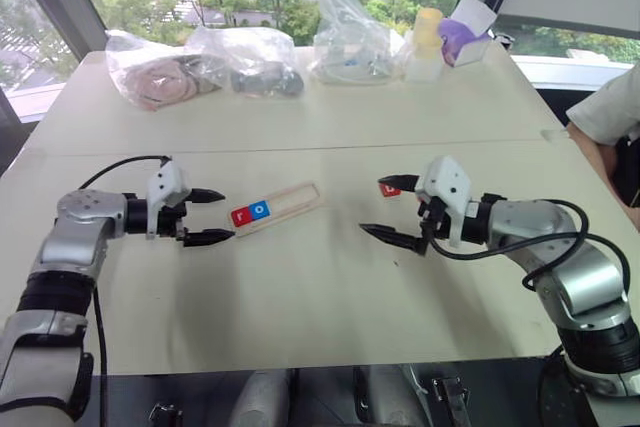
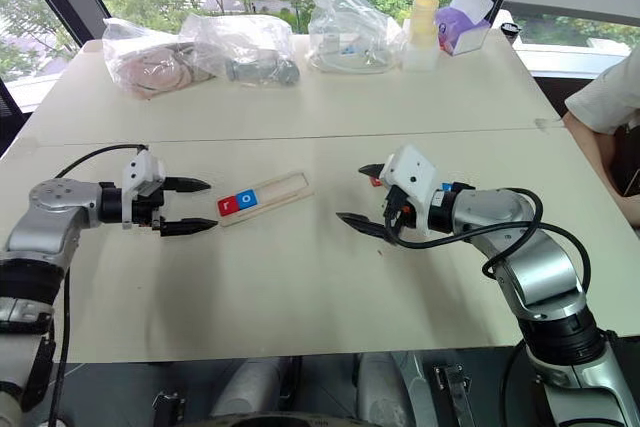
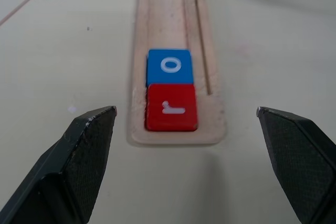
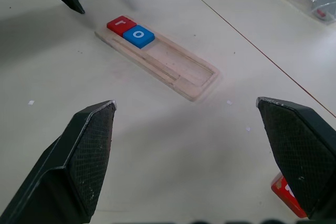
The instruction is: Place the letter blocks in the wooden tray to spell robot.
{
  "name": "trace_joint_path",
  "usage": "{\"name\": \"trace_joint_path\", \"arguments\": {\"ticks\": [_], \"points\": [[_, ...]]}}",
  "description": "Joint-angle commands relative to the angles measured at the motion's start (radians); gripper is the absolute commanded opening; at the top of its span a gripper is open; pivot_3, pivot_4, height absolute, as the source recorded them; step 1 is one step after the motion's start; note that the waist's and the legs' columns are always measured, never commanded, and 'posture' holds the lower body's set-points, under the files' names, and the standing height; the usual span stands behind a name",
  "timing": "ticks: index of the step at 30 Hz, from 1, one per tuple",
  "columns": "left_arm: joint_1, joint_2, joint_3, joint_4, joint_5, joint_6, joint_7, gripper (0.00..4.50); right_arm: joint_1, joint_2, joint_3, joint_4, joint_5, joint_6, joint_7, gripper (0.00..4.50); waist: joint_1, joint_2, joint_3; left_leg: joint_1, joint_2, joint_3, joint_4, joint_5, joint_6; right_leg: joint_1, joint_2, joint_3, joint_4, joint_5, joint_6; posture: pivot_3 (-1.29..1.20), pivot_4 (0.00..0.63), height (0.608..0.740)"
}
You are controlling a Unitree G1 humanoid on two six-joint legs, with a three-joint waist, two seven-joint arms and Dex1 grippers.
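Observation:
The wooden tray (image 1: 278, 207) lies at an angle on the table's middle. Its left end holds a red "r" block (image 3: 170, 107) and, touching it, a blue "o" block (image 3: 169, 66); the rest of the recess is bare wood. My left gripper (image 1: 214, 216) hovers just left of the tray's filled end, open and empty. On the other side, my right gripper (image 1: 385, 209) is open and empty, pointing toward the tray. A red letter block (image 1: 391, 189) lies on the table beside its upper finger, partly hidden, also seen as a red letter block (image 4: 287, 196) behind one fingertip.
Clear plastic bags (image 1: 240, 62) of items, a bottle (image 1: 426, 44) and a purple-and-white box (image 1: 464, 35) line the table's far edge. A person's sleeve and arm (image 1: 607, 112) reach in at the right edge.

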Motion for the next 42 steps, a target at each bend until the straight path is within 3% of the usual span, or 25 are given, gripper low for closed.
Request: {"name": "trace_joint_path", "arguments": {"ticks": [1,27,42], "points": [[-0.043,-0.013,-0.016,0.070,0.042,-0.060,-0.018,4.50,0.011,0.003,-0.010,-0.064,0.015,0.006,-0.023,4.44,-0.001,0.000,0.000,0.000,0.000,0.000,0.000,0.000,0.000,0.000,0.000,0.000,0.001,0.000,0.000,0.00,0.150,0.740],[-0.138,-0.127,-0.059,0.330,0.176,-0.249,0.015,4.50,0.039,-0.006,-0.006,-0.139,0.033,0.065,-0.089,4.44,0.005,0.000,0.000,0.001,-0.001,0.000,0.005,0.000,0.000,0.000,0.000,0.000,0.010,0.000,0.000,0.00,0.150,0.740],[-0.119,-0.155,-0.090,0.353,0.222,-0.298,0.013,4.50,0.049,-0.011,-0.011,-0.153,0.029,0.074,-0.106,4.44,0.007,0.001,-0.002,0.003,-0.002,-0.001,0.007,0.000,0.000,0.003,0.000,0.000,0.011,0.000,0.000,0.00,0.150,0.740]]}}
